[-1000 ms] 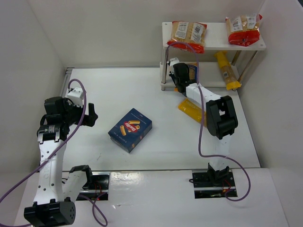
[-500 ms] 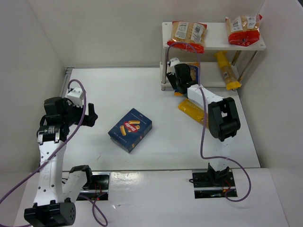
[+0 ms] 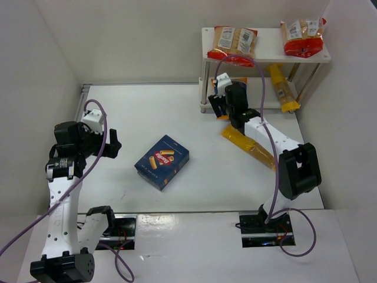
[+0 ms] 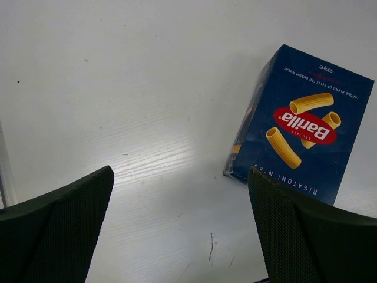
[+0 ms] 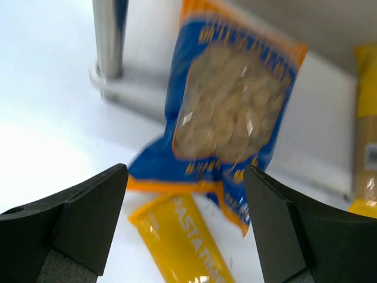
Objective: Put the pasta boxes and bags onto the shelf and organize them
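Observation:
The white shelf (image 3: 268, 52) stands at the back right. Two red-trimmed bags (image 3: 234, 42) (image 3: 303, 35) lie on its top board. A long yellow bag (image 3: 281, 88) lies on the lower board. Beside it is the blue-trimmed bag (image 5: 230, 118), whose near end hangs over the front edge. My right gripper (image 3: 227, 101) (image 5: 185, 172) is open just in front of that bag, holding nothing. Another long yellow bag (image 3: 247, 144) (image 5: 182, 242) lies on the table under it. The dark-blue pasta box (image 3: 162, 161) (image 4: 303, 138) lies flat mid-table. My left gripper (image 3: 109, 144) (image 4: 181, 174) hangs open to the box's left.
White walls close in the table on the left, back and right. A shelf leg (image 5: 109, 41) stands just left of the blue-trimmed bag. The right arm's elbow (image 3: 300, 171) hangs over the table's right side.
My right gripper has opened, let go of the blue-trimmed bag on the lower board and drawn back a little. Its elbow has swung right. The left arm has not moved.

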Available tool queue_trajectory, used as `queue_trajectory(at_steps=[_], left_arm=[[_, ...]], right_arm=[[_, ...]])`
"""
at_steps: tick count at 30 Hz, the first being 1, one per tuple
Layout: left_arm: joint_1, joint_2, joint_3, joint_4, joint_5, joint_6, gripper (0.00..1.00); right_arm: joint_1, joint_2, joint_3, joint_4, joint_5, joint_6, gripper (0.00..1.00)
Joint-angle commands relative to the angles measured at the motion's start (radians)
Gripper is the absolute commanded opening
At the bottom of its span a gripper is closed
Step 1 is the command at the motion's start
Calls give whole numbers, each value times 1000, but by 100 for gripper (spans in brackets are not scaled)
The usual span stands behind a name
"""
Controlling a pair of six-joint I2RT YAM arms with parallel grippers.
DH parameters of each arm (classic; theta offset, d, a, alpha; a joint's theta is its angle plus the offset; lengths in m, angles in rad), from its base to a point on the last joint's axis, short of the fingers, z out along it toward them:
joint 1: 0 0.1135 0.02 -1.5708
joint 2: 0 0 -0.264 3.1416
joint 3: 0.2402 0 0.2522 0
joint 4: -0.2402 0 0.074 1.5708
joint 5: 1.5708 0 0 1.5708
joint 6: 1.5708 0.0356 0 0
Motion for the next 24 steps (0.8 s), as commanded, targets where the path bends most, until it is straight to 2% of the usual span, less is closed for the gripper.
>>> queue_trajectory(at_steps=[1, 6, 12, 19, 24], left_arm=[[7, -16, 0, 28, 4, 7, 100], [7, -25, 0, 28, 4, 7, 100], [7, -25, 0, 28, 4, 7, 100], [7, -25, 0, 28, 4, 7, 100], [7, -25, 0, 28, 4, 7, 100]], right_arm=[[4, -3, -100, 4, 18, -35, 88], [4, 28, -172, 71, 72, -132, 88], [-5, 51, -234, 229, 168, -225, 89], [-5, 121, -277, 441, 290, -455, 89], [-5, 155, -277, 441, 290, -524, 89]])
